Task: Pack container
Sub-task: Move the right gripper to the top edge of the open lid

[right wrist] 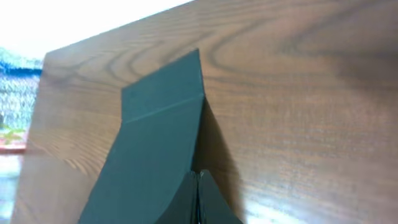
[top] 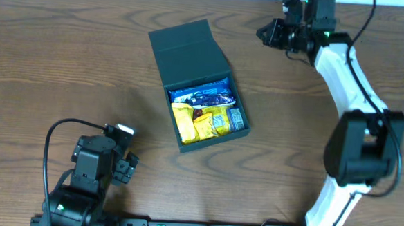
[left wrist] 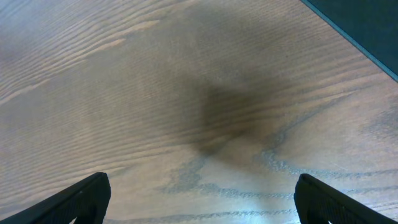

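Container: dark teal box [top: 190, 55] at the middle of the wooden table [top: 53, 50], turned at an angle. Its flap lid lies open behind the tray, toward the far edge.
Contents: blue packets [top: 206, 98] at the hinge side and yellow packets [top: 201, 123] in front fill the tray wall to wall.
Left gripper: your left gripper [left wrist: 203, 186] sits near the front-left of the table with fingers spread wide and nothing between them. Only a corner of the box shows in its camera.
Right gripper: your right gripper [right wrist: 199, 177] is near the far edge, to the right of the lid, fingers pressed together and holding nothing. It points at the open lid but is apart from it.
Stage: packing looks done; closing the lid is probably what remains.
Risk, sliding box: a sideways push on the lid from the closed right fingers could skate or spin the light box instead of lifting the flap, since nothing braces it.
Risk, missed edge: the lid seems to lie low to the table, so your fingertips may ride over it or jam into the wood.
Risk, bulging packets: whether the packets stand above the rim is unclear. If they do, the lid may spring back or crush them.
Risk, far brace: your left gripper is well away, so bracing late leaves the box free to move.
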Tool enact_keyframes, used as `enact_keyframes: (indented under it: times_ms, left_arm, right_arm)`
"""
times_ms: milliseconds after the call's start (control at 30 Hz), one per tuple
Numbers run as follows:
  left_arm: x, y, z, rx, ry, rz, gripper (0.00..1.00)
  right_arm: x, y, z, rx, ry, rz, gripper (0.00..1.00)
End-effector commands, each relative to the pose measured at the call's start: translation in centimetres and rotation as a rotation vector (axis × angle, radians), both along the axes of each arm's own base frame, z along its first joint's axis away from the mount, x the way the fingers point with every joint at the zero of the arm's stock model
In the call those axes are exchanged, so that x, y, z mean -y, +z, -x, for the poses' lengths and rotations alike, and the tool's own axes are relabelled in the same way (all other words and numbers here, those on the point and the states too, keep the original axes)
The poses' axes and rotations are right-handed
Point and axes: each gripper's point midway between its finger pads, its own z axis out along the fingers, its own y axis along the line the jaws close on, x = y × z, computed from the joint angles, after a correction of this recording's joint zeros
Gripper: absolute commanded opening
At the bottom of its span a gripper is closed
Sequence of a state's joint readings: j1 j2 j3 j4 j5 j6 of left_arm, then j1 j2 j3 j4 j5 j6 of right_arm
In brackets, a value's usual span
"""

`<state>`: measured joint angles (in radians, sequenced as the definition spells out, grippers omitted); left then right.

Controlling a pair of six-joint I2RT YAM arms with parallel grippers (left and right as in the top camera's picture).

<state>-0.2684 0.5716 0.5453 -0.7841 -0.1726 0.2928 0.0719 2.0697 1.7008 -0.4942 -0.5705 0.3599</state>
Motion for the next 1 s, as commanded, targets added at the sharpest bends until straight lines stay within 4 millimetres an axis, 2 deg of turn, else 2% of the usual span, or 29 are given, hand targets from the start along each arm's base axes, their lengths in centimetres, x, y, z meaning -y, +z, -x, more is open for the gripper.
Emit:
enact_keyframes:
  times_ms: [0,133,300,567,867,967]
  left_arm:
    - [-0.4,0.1,0.0,0.004,0.007,-0.017,0.95]
    - [-0.4,0.1,0.0,0.004,0.007,-0.017,0.95]
    - [-0.4,0.1,0.0,0.004,0.007,-0.017,0.95]
    - [-0.4,0.1,0.0,0.003,0.007,-0.017,0.95]
    - [-0.4,0.1,0.0,0.004,0.007,-0.017,0.95]
    - [-0.4,0.1,0.0,0.004,0.007,-0.017,0.95]
  right_arm:
    - [-0.6,0.1,-1.2,-0.038,0.008,-0.043,0.02]
    - [-1.5,-2.9,-1.7,-0.152,0.04,-0.061,0.02]
    - [-1.8,-6.1,-2.1,-0.211,0.045,-0.062,0.01]
    - [-3.1,-9.9,-1.8,-0.251,0.077,-0.05,0.02]
    - [-5.4,-12.0,-0.7,-0.299,0.129,-0.075,0.02]
    - [-6.5,-11.9,-0.3,-0.305,0.168,-0.127,0.02]
